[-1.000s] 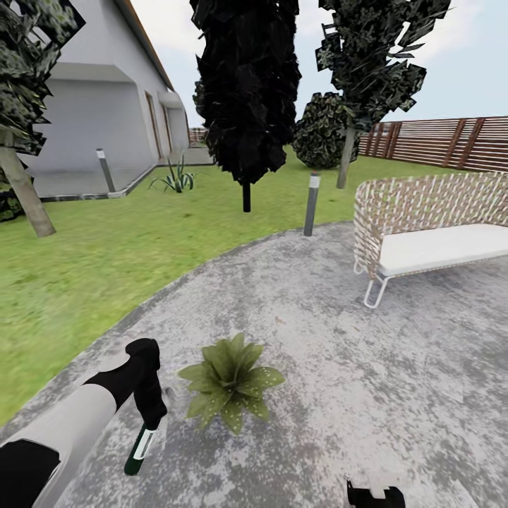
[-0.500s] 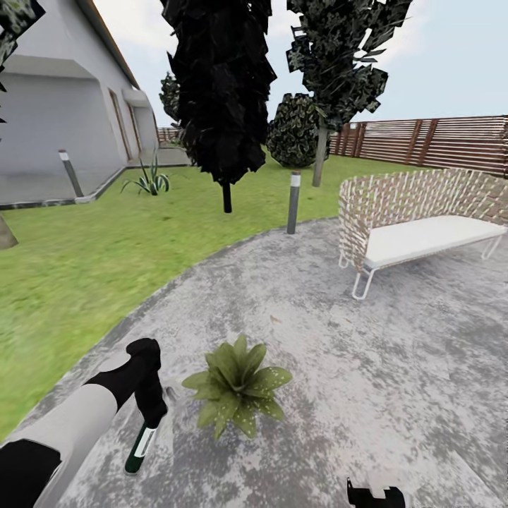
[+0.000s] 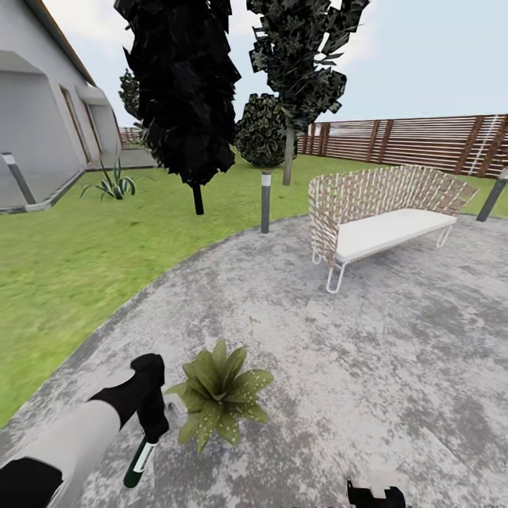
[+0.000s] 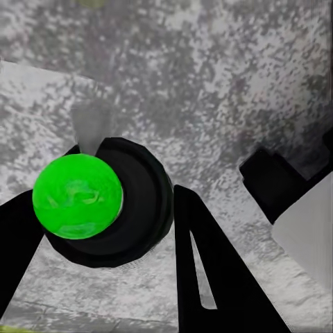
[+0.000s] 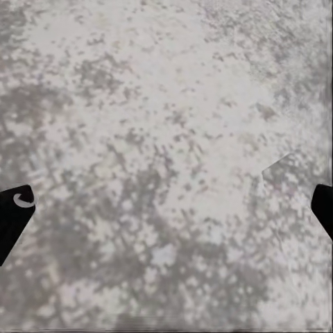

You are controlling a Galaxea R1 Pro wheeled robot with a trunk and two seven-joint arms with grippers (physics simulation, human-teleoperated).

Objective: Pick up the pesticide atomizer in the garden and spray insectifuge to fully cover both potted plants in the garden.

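Down low on the left: gripping the spray bottle [image 3: 139,460] in the left fingers [image 3: 150,432], clenched on its top end, bottle hanging down over the grey patio [image 3: 339,353]. Seen close from the left wrist: squeezed between two black fingers [image 4: 208,263], with a bright green blob on top. Can't tell which way the nozzle points.

Down low on the right: holding nothing in the right fingers [image 5: 166,208], spread wide apart over bare stone.

Just beside the bottle: one potted plant [image 3: 217,395], sitting on the patio, leaves nearly touching the left arm. No sign yet of a second plant.

Farther out: a woven seat [image 3: 381,219] on the patio, a short lamp post [image 3: 266,201] at the edge, green lawn [image 3: 70,261], a dark tree [image 3: 183,92], then the brown fence [image 3: 423,141] at the very back.

What could go wrong, as a guess:
- Could spray the stone and miss the leaves, with the bottle so low and off to one side.
- Could wet only the near leaves, staying on one side.
- Could knock the plant over, swinging the arm across it.
- Could forget the other plant, not yet found.
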